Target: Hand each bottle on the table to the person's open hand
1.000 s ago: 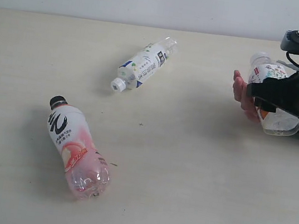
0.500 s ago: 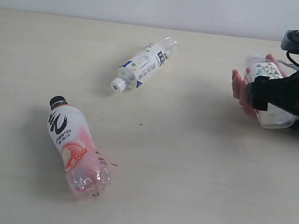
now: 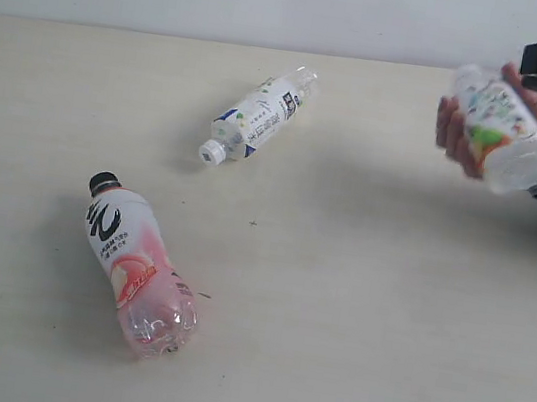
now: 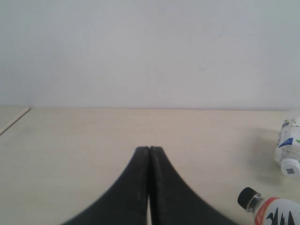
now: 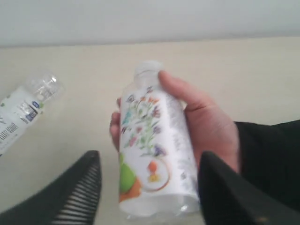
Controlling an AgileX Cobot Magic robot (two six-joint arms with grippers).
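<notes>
One floral-label bottle (image 5: pixel 150 140) in person's hand (image 5: pixel 211 129); text unreadable | left pincer (image 4: pixel 149 150) clenched; right pincer (image 5: pixel 147 161) released

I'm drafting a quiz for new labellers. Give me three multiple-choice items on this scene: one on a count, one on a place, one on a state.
1. How many bottles lie on the table? A one; B two; C four.
2. Where is the floral bottle? A in the person's hand; B lying on the table; C standing on the table.
3. The right gripper is: A shut on a bottle; B open; C shut, empty.
Answers: 1 B, the pink bottle and the white bottle. 2 A, the hand wraps it. 3 B, its fingers stand wide apart.
</notes>
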